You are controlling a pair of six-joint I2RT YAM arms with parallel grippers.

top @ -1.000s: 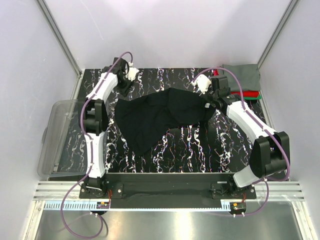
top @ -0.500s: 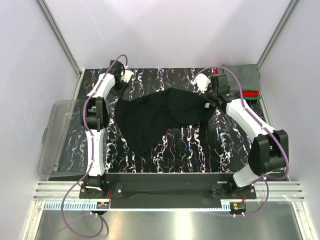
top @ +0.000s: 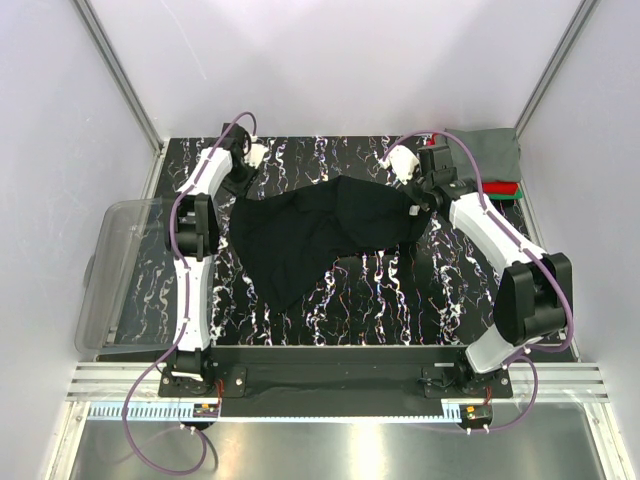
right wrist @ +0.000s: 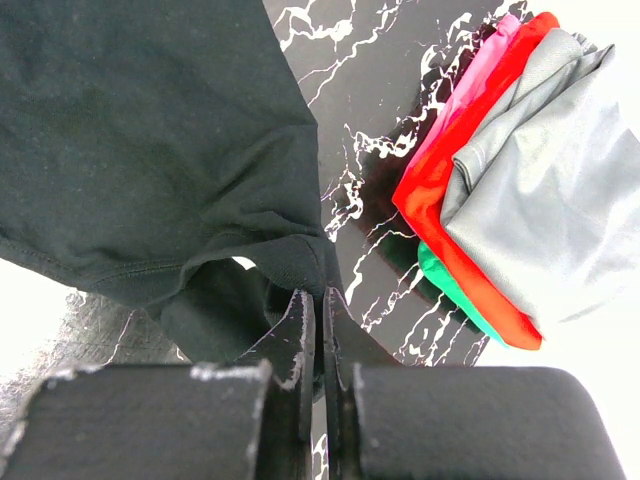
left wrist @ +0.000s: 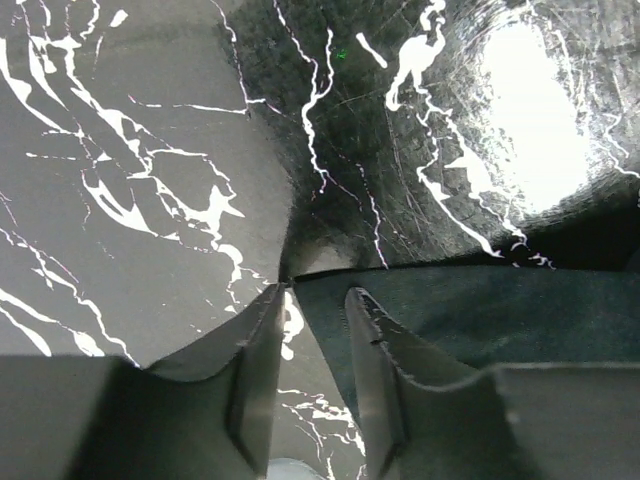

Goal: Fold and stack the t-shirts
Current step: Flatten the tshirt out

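Observation:
A black t-shirt (top: 320, 235) lies spread and crumpled on the black marbled table. My left gripper (top: 240, 178) is at its far left corner. In the left wrist view the left gripper (left wrist: 315, 300) is open, with the shirt's corner (left wrist: 480, 310) lying at its tips, partly under the right finger (left wrist: 375, 340). My right gripper (top: 428, 200) is shut on a fold of the shirt's right edge; in the right wrist view the right gripper (right wrist: 320, 300) pinches the black cloth (right wrist: 150, 130). Folded shirts are stacked at the back right: grey (right wrist: 560, 170) on red (right wrist: 470, 200) on green (right wrist: 450, 285).
A clear plastic bin (top: 115, 270) sits off the table's left edge. The folded stack (top: 490, 160) fills the back right corner, close to my right gripper. White walls close in the back and sides.
My left arm has come a little forward toward the shirt's corner. My right gripper has hardly moved, and neither has the cloth. The shirt's top edge is unchanged.

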